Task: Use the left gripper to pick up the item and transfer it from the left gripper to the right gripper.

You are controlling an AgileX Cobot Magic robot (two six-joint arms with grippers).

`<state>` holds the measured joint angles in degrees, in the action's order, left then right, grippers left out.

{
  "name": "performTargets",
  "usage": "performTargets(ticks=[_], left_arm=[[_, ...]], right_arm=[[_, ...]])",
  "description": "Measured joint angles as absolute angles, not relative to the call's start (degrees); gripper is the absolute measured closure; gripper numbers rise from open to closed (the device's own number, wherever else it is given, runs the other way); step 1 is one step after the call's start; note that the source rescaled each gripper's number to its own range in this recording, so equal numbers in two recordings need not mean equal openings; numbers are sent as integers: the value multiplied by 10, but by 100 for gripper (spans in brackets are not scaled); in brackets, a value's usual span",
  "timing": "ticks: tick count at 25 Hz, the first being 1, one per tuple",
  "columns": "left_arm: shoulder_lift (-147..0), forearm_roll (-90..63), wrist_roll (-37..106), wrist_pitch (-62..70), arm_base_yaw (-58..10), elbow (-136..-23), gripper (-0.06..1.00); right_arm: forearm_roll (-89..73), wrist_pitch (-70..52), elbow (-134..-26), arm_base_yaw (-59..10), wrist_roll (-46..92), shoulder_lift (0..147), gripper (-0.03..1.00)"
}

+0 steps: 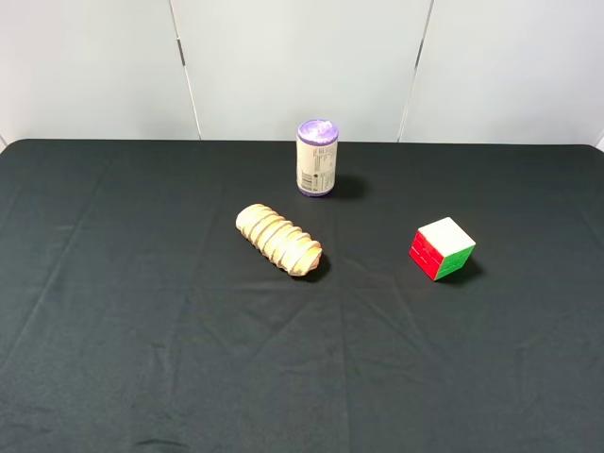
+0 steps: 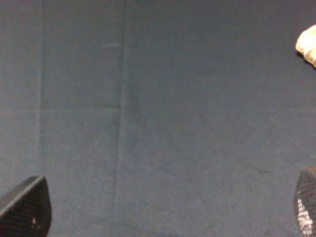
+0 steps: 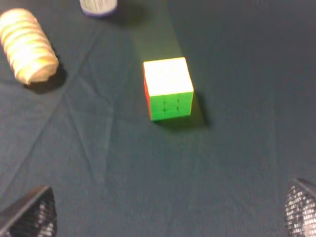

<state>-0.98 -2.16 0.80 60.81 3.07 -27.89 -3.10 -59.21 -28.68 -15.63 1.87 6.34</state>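
hard, slick plastic: the puzzle cube (image 1: 442, 248) sits right of centre in the high view, light and rigid. i'd pinch two flat opposite faces. left gripper (image 2: 163, 217) and right gripper (image 3: 170, 215) both gape wide, empty.

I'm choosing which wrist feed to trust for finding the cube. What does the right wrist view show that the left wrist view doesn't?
Only the right wrist view shows the puzzle cube, white face up, and the edge of the purple-lidded can. The left wrist view shows nothing of its own, mostly bare black cloth. Both share the cloth, the ribbed tan roll (just a sliver on the left wrist), and wide-apart black fingertips at the frame corners.
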Motion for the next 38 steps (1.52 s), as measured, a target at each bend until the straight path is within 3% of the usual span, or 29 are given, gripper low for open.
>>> performTargets(ticks=[12,26,38], left_arm=[[-10,-22,8,608,31,-279,-1],[-10,-22,8,608,31,-279,-1],[3,-22,8,608,31,-279,-1]], right_arm=[[-31,-585,-286,-155,19,60,-3],[-32,-581,-285,-6,19,-3,-3],[-35,-581,-285,5,19,-3,-3]])
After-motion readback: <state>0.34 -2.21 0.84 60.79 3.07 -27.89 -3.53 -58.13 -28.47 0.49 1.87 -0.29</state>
